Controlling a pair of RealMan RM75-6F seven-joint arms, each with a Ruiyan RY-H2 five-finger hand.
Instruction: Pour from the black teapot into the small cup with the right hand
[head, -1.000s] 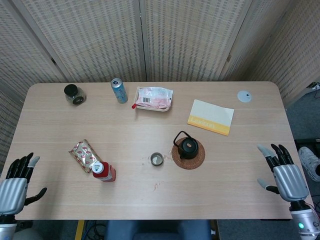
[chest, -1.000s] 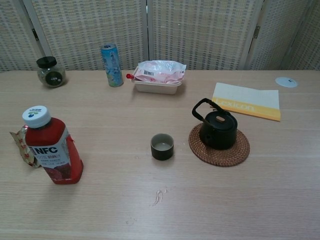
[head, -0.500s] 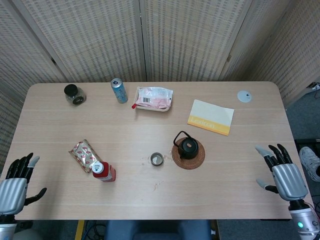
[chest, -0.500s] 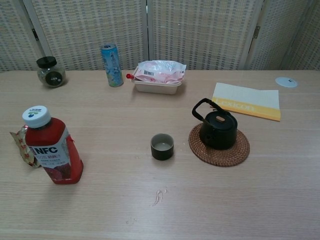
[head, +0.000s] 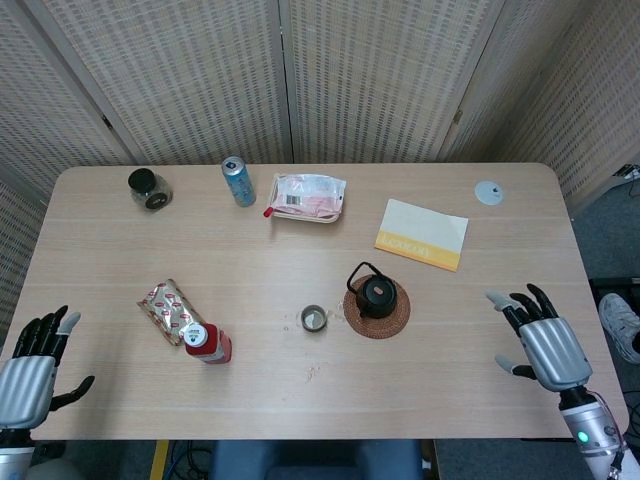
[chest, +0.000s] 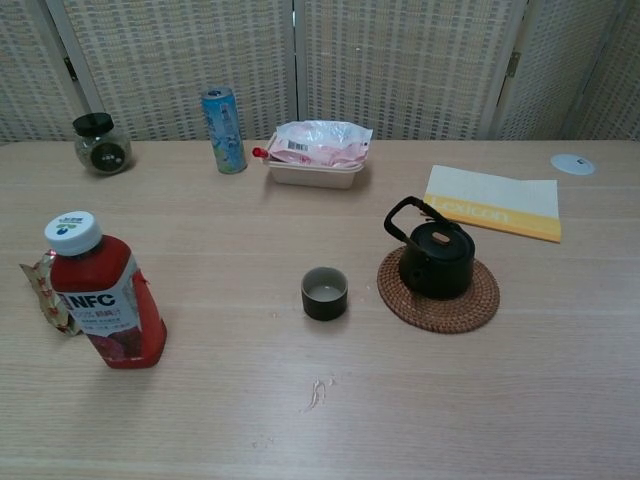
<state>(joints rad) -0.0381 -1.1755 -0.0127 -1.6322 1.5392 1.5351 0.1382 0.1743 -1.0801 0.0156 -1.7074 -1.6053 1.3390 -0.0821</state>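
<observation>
Right hand: the silver-and-black right hand (head: 540, 338) hovers over the near right corner of the light wooden table (head: 110, 260), fingers spread wide, palm empty, touching nothing; the chest view does not show it.
Left hand: the left hand (head: 32, 362) hovers over the near left corner of the table, fingers apart, holding nothing.
Teapot: the black teapot with a looped handle (chest: 433, 254) stands upright on a round woven rattan coaster (chest: 470, 305), well apart from the right hand.
Cup: the small dark cup (chest: 324, 293) stands just to the left of the coaster, not touching it.
Near left: a red juice bottle with a white cap (chest: 100, 297) stands beside a foil snack packet (head: 165, 305).
Far side: a blue drinks can (chest: 223, 130), a dark-lidded glass jar (chest: 100, 143), a plastic-wrapped food tray (chest: 318, 152) and a white-and-yellow booklet (chest: 494, 201).
</observation>
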